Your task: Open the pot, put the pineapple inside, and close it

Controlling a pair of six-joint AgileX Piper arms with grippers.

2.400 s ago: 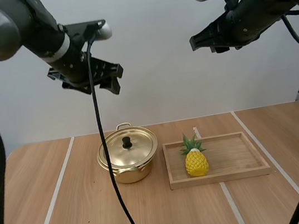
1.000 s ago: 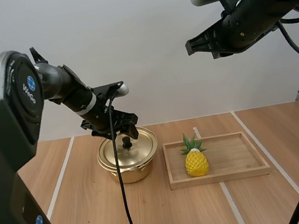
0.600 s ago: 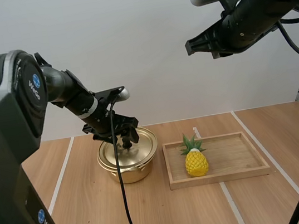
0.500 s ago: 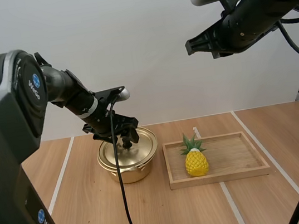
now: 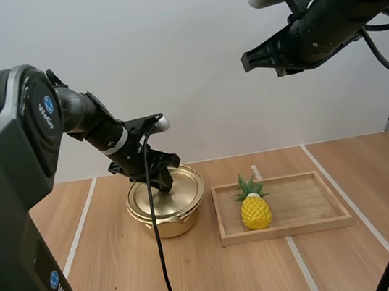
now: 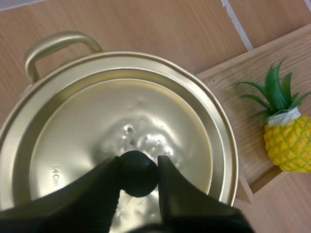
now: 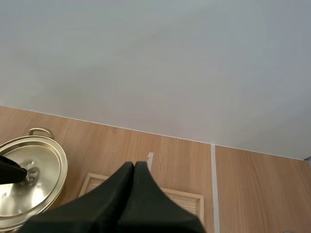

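Left wrist view, left gripper (image 6: 138, 164) pinching knob (image 6: 138, 175), right gripper (image 7: 134, 167) closed, pineapple (image 6: 287, 148) on tray (image 6: 243, 82)

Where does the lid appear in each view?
High view: lid on the pot, left of the tray, under the left gripper.
Left wrist view: lid under the left gripper, whose tips pinch the knob.
Right wrist view: lid past the right gripper, beside the tray.
Shared landmark: tray.

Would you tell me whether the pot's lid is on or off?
On: the lid sits level in the pot, left gripper fingers pinching its knob.
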